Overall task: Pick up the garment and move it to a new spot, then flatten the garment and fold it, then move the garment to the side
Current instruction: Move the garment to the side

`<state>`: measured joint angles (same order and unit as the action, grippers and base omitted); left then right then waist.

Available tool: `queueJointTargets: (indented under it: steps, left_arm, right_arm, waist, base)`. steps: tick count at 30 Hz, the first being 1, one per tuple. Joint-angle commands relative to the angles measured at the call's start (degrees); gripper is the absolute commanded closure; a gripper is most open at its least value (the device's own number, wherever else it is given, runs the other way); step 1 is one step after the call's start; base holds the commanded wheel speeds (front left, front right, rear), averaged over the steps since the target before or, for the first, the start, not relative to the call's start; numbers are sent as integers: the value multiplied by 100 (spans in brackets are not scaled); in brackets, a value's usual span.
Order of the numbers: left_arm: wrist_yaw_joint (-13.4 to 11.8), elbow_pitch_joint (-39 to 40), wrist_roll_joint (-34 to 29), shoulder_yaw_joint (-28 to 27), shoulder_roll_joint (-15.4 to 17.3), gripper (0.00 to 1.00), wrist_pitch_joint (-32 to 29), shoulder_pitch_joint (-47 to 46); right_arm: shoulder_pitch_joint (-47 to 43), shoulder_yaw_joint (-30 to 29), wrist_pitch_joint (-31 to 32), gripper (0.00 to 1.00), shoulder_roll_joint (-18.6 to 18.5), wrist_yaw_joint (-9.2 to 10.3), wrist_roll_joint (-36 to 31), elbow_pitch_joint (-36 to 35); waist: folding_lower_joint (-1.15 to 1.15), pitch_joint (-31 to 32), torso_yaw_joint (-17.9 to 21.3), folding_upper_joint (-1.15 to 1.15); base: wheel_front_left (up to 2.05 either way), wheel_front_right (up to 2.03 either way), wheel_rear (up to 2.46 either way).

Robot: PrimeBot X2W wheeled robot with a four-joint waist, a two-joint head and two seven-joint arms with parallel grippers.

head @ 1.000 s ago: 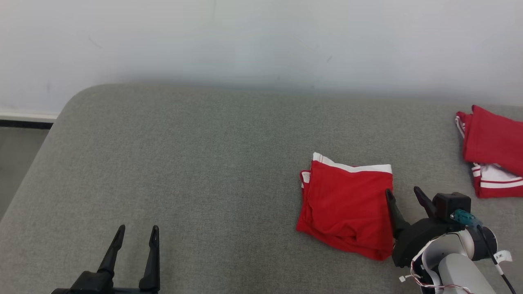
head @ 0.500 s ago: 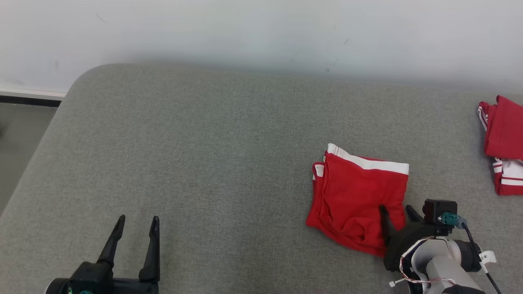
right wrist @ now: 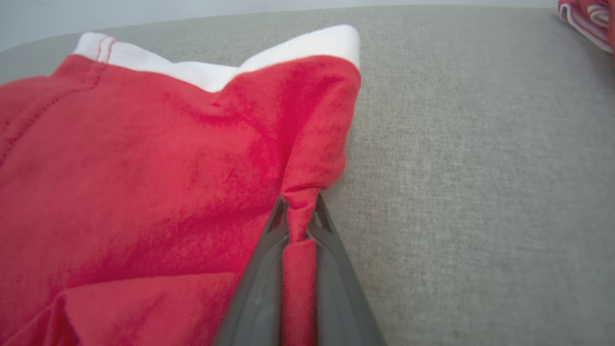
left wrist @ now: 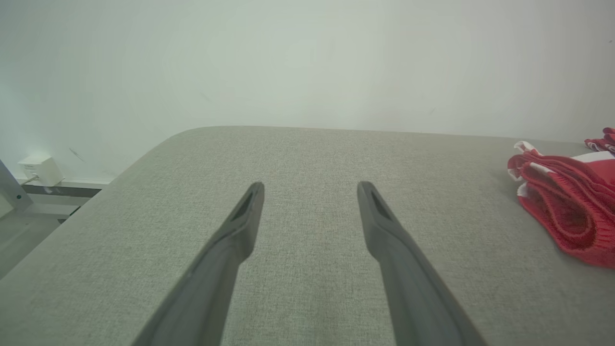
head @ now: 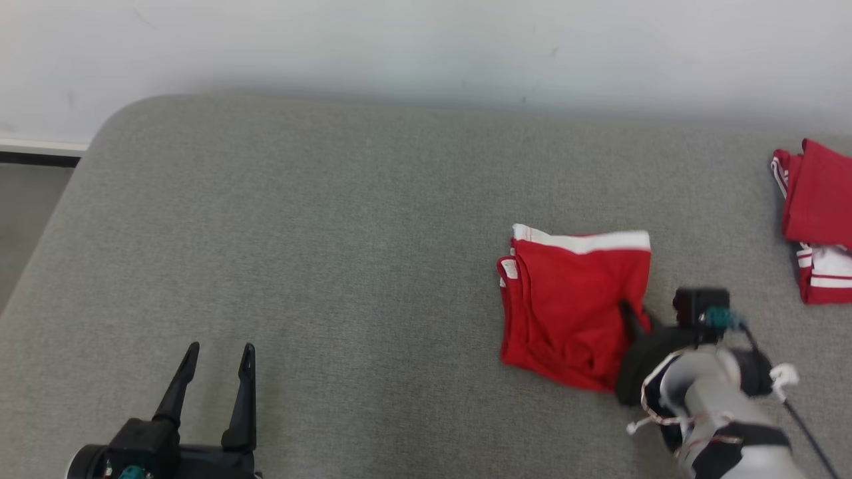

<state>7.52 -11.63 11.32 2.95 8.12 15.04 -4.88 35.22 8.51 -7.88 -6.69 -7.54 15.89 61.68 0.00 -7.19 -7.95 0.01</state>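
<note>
A second ago the right pincer (right wrist: 299, 214) stood wide open at the right edge of the garment (head: 572, 299). Now it is closed almost fully on a fold of that edge, with red cloth bunched between its fingers. The garment, already folded, lies flat on the right half of the surface (head: 299, 233), not yet lifted. With the grip made, the last move to the side can likely begin. The left pincer (head: 220, 347) hangs wide open and empty at near left, well apart.

Red/white clothes pile (head: 819, 193) at far-right edge of grey tabletop (head: 299, 233). White wall (head: 399, 46) behind, w/ small white box (left wrist: 39, 169) at base.
</note>
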Motion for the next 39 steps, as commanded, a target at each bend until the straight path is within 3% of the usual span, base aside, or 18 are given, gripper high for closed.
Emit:
queueJointTargets:
  steps: [1,12,16,25,31,39]
  left_arm:
    - [-9,22,72,5,34,0,18,-107]
    - [-10,383,34,137,111,0,18,-575]
    - [-10,597,5,64,233,0,18,-693]
    - [-11,1110,-119,-188,429,0,18,-612]
    - [-25,1487,-223,-298,524,0,17,-481]
    - [-40,1905,-311,-345,700,0,17,-421]
  right_arm:
    - [175,101,9,100,-129,15,52,-67]
    - [1298,999,605,100,-1243,15,527,-628]
    - [1660,1292,805,100,-1868,15,673,-963]
    - [2128,1281,1180,100,-2921,15,946,-1520]
    - [2234,1177,1404,100,-3322,15,1016,-1686]
    - [2476,1143,1498,100,-3554,15,810,-1797]
  waist:
    - [0,-146,112,-1]
    - [0,-1160,507,-1]
    - [0,-1596,711,-1]
    - [0,-2086,1188,-1]
    - [0,-2257,1467,-1]
    - [0,-2520,1734,-1]
  base:
    - [0,0,0]
    - [0,0,0]
    - [0,0,0]
    - [0,0,0]
    - [0,0,0]
    - [0,0,0]
